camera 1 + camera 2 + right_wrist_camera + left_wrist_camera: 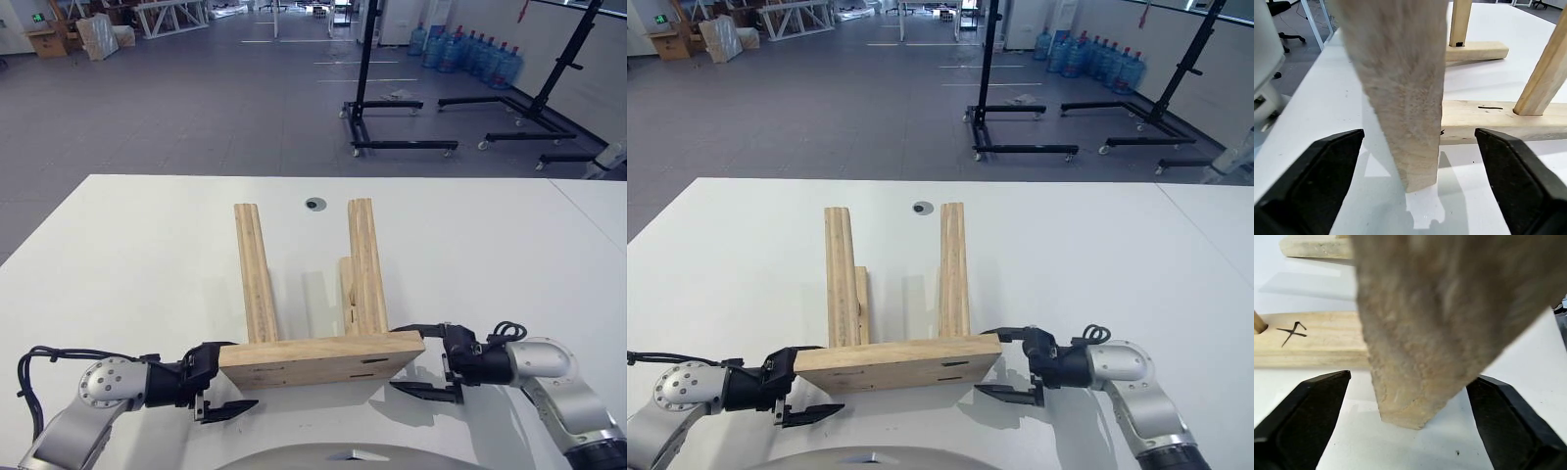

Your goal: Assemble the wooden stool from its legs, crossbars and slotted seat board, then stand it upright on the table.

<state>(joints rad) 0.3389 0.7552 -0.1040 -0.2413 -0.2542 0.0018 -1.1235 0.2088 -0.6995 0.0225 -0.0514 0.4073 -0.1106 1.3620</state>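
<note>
Indoors, white table, grey floor, left claw and right claw wide, flanking stool.

The seat board is blurred and cropped in both wrist views.

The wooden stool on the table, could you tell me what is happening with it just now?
The stool lies on its side on the white table, seat board nearest the robot, legs pointing away. The left gripper is at one end of the seat board and the right gripper at the other, each with jaws open around the board's end, not clamped. It has not yet been stood upright.
</note>
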